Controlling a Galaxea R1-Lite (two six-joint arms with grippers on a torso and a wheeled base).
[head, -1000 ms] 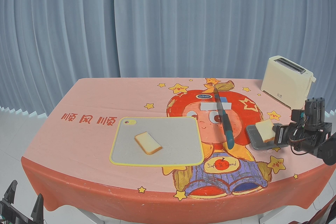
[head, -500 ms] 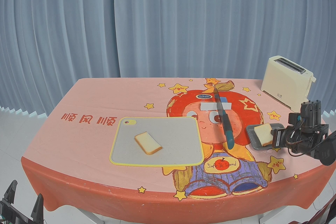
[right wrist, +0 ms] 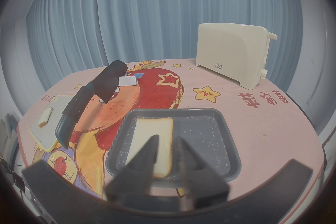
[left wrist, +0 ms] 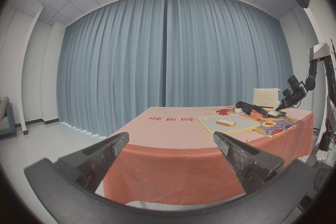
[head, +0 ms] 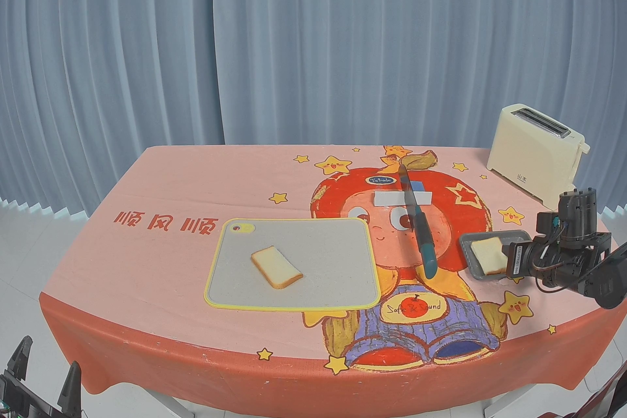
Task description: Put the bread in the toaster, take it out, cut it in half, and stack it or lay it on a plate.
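One bread half (right wrist: 154,126) lies flat in the grey tray (right wrist: 213,137), just let go by the narrow-set right pincer (right wrist: 166,140). The robot should gently withdraw straight back without dragging it.

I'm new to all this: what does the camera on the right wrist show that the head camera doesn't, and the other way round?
Right wrist camera: a close look past the right claw into the dark tray, where crumbs speckle its floor. Head camera: the slots on top of the toaster, the full cutting board, and the open left claw low off the table's near left corner. Both: the bread slice lying in the tray, the second slice on the board, and the knife between board and tray.
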